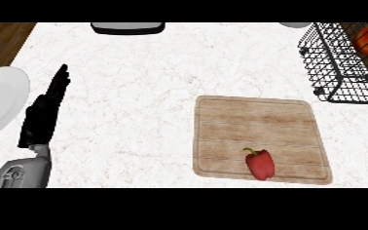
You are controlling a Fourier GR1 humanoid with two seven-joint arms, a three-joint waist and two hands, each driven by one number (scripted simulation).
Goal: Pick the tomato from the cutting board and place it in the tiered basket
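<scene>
A red pepper (260, 164) with a green stem lies near the lower edge of a wooden board. A white plate (10, 95) shows partly at the left edge of the pale marble counter (144, 78), with a strip of brown wood (13, 36) beyond the counter's upper left corner. A dark tray-like object (127, 28) and a pale round object (295, 25) are cut off at the far edge.

Open table (144, 78) between left hand (45, 112) and cutting board (259, 131): passable. Obstacles: wire basket (334, 63) far right; white plate (10, 95) left edge; grey tray (128, 28) at far edge.
</scene>
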